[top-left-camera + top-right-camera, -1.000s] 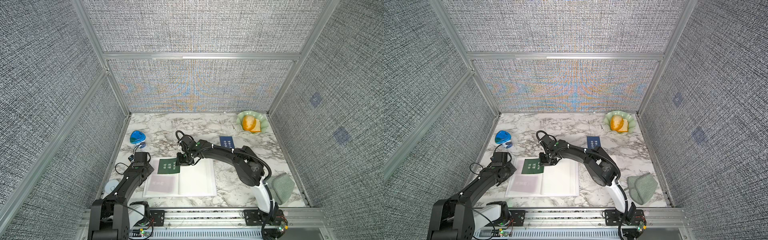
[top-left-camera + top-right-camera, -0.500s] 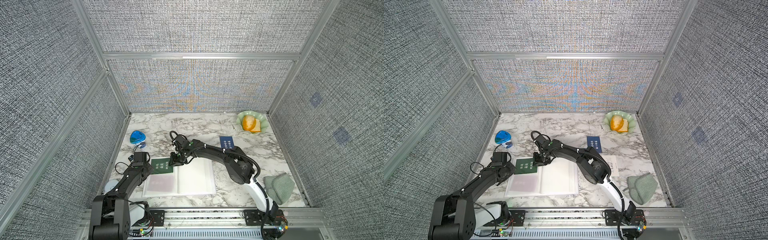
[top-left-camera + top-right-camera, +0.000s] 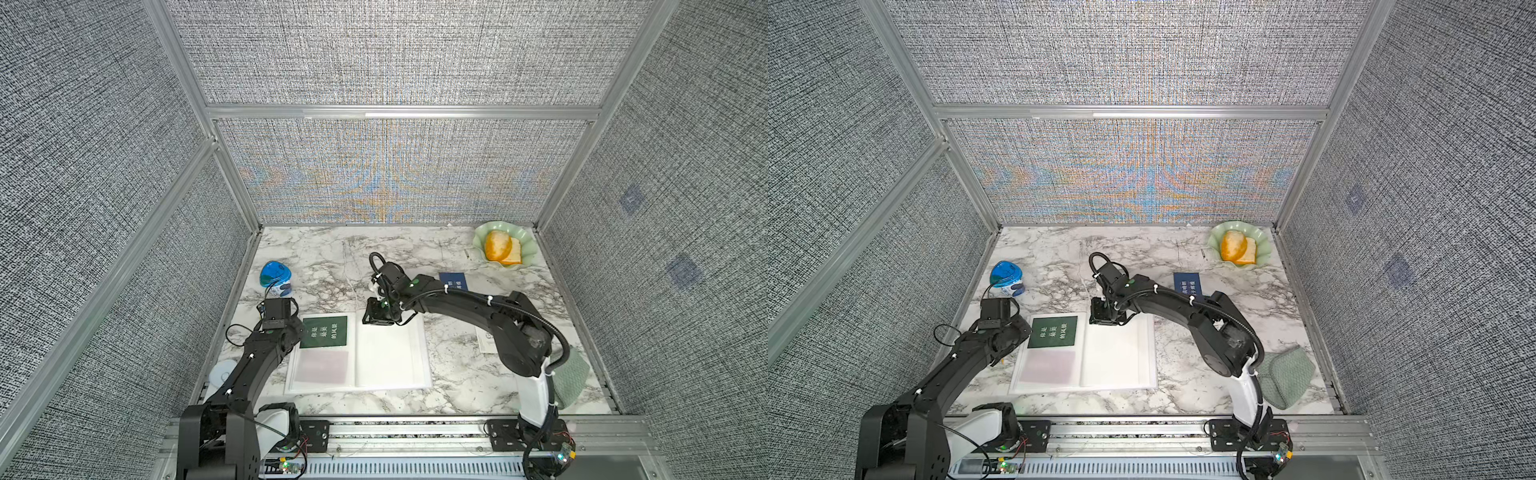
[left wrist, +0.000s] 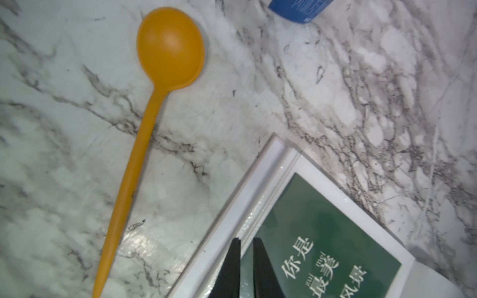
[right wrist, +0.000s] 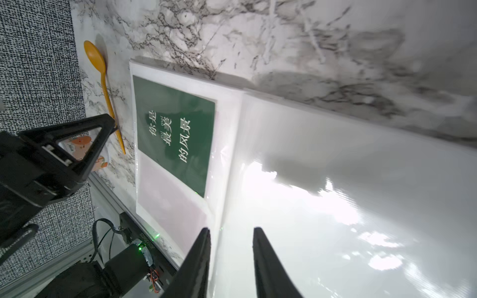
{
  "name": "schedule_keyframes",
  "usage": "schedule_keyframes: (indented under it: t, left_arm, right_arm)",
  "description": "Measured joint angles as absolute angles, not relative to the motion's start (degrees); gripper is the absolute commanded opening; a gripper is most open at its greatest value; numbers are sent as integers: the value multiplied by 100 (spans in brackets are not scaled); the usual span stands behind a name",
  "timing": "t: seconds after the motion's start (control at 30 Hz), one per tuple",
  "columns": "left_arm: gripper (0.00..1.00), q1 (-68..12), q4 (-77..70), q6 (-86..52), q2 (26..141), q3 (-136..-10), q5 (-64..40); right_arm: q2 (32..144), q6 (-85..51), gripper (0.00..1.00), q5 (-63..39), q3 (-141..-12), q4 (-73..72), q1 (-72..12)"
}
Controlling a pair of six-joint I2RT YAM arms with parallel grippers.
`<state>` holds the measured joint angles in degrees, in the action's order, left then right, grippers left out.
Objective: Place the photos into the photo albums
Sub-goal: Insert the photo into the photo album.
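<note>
The photo album (image 3: 390,357) (image 3: 1117,357) lies open near the table's front. A green photo (image 3: 324,331) (image 3: 1053,331) (image 4: 322,232) (image 5: 175,129) sits in the left page's far pocket. A faint pink photo (image 3: 322,368) shows through the near pocket. My left gripper (image 3: 299,333) (image 4: 246,240) is at the green photo's left edge, jaws a sliver apart astride the sleeve edge; a pinch cannot be made out. My right gripper (image 3: 376,322) (image 5: 231,229) hangs open over the spine, holding nothing. A blue photo (image 3: 454,281) (image 3: 1188,284) lies behind the right arm.
An orange spoon (image 4: 154,103) (image 5: 103,85) lies just left of the album, under the left arm. A blue-lidded tub (image 3: 275,275) stands far left, a green dish (image 3: 523,249) with orange food far right, a green cloth (image 3: 573,374) front right. A pale card (image 3: 484,343) is partly under the right arm.
The green photo slid left, deeper into the far pocket, with the right gripper at its right edge. The right gripper then drew back right, off the photo. The left arm barely moved.
</note>
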<state>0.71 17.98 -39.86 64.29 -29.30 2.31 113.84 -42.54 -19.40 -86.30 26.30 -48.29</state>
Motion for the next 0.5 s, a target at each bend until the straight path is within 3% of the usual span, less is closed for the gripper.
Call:
schedule_keyframes:
  t: [0.13, 0.33, 0.5]
  left_arm:
    - [21, -99, 1765, -3935, 6493, -3168, -38]
    - [30, -812, 1634, -3916, 7063, -3765, -303]
    - [42, -1496, 1549, -3894, 8044, -4569, -454]
  right_arm:
    - [10916, -4110, 32, -1739, -8042, 2635, -4357]
    - [10348, -3787, 50, -1514, -7373, 2676, -3514]
    - [10040, -3448, 55, -1378, -7153, 2742, -2880]
